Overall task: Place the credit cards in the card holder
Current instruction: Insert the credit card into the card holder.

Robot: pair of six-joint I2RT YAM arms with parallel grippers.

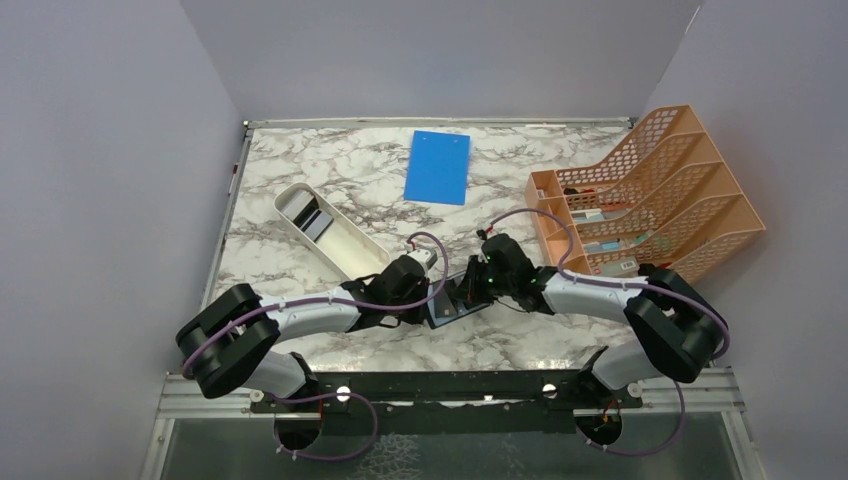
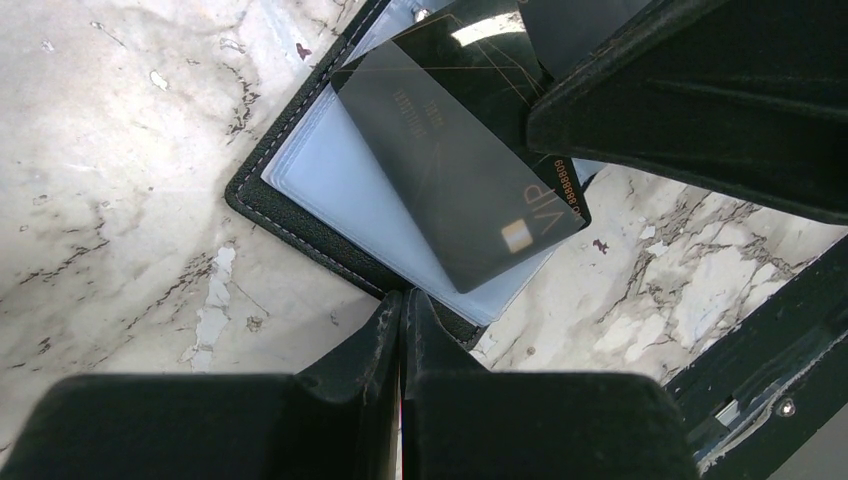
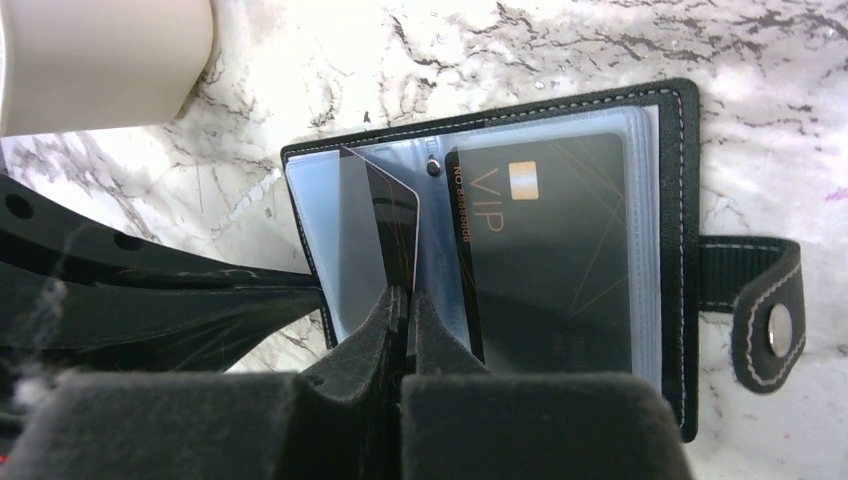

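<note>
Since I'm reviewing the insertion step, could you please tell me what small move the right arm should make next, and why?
Probably ease the dark card forward into a clear sleeve of the card holder. The right gripper is shut on its near edge, and it stands tilted over the open sleeves, not yet seated. The left gripper, shut, sits at the holder's edge.

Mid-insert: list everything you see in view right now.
card holder: one, black, open on table, near centre
VIP credit card: one, dark, flat on holder's sleeves
second credit card: one, dark, on edge in right fingers
tray: one, white, left of holder, dark items inside
board: one, blue, far centre
mesh rack: one, orange, far right
table: one, marble
left fingers: shut, at holder's edge
right fingers: shut on second credit card
</note>
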